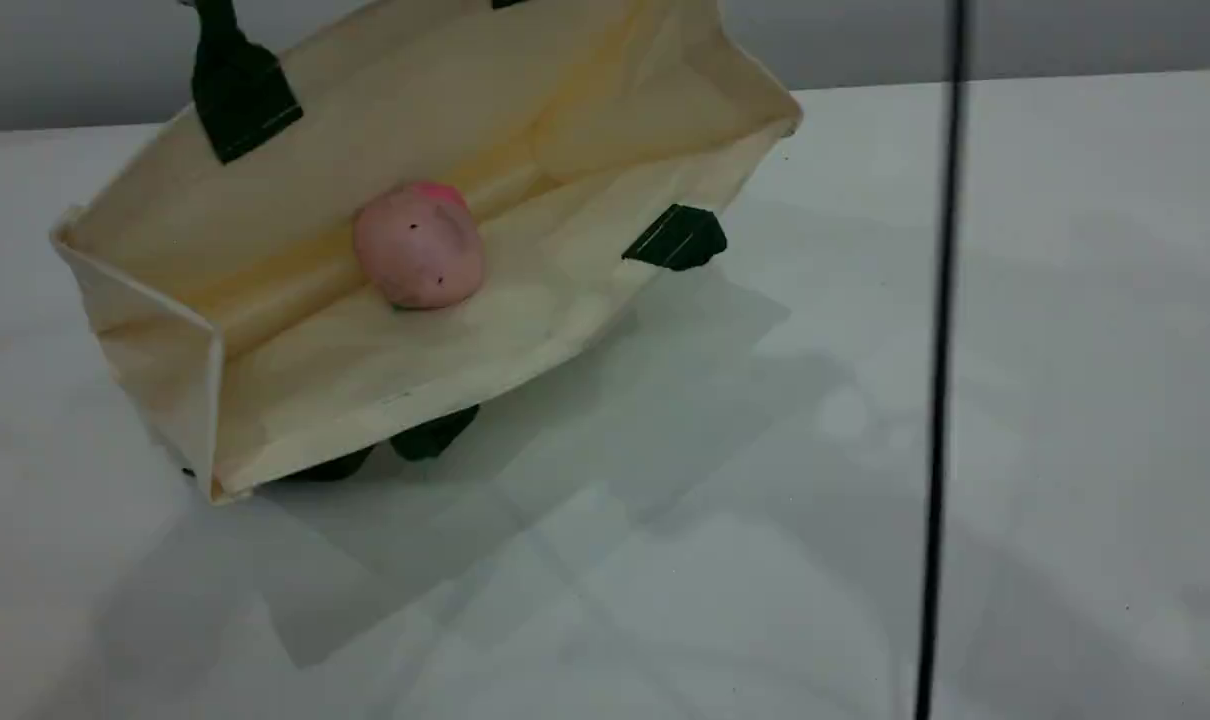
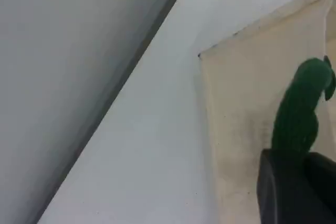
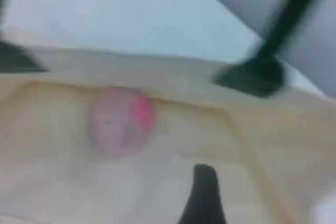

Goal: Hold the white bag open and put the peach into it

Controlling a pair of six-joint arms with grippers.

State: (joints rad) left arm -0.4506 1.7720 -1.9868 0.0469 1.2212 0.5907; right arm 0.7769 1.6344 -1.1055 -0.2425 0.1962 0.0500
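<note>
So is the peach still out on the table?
No, the peach lies inside the white bag, on its inner fabric by the fold.

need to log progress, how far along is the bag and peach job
Done: the peach already lies inside the white bag, on its lower wall, apart from the right gripper, which is open and empty above it. In hand: the left gripper is shut on the bag's green rope handle, holding the mouth open. Left: probably only withdrawing the right arm and letting go of the handle.
</note>
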